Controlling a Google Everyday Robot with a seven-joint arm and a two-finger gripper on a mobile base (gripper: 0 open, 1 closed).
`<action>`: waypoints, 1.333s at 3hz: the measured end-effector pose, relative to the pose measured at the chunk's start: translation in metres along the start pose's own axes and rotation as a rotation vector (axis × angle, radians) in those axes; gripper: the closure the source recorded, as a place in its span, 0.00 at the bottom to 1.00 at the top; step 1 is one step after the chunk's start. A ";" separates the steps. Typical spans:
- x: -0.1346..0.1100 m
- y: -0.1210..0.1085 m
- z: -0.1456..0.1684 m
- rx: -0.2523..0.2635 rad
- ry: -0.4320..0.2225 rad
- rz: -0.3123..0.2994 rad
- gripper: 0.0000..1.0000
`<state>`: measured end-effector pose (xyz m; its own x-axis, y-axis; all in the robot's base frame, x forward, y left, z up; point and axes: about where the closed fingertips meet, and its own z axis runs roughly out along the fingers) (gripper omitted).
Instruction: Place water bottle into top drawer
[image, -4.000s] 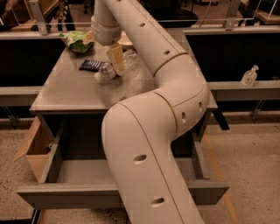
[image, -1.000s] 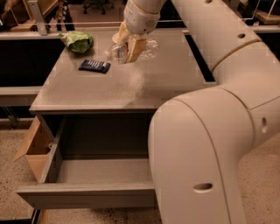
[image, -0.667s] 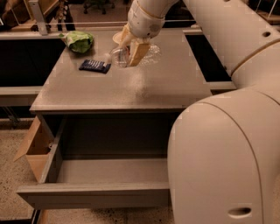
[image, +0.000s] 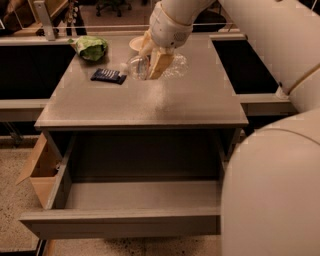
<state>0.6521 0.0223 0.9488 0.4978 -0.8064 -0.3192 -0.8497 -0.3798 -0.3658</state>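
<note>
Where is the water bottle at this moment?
In the camera view, the water bottle is held sideways in the gripper over the back of the grey table, just right of the dark packet, not yet in the open top drawer below.

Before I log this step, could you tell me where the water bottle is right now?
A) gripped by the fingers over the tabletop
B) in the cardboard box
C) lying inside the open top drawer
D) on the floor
A: the gripper has its fingers closed on the water bottle over the grey table, while the top drawer stands open below.
</note>
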 end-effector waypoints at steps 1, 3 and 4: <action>-0.020 0.032 -0.028 0.048 0.040 0.058 1.00; -0.051 0.140 -0.011 -0.089 0.051 0.192 1.00; -0.065 0.175 0.018 -0.189 0.008 0.239 1.00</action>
<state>0.4742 0.0162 0.8896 0.2790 -0.8865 -0.3692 -0.9603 -0.2558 -0.1115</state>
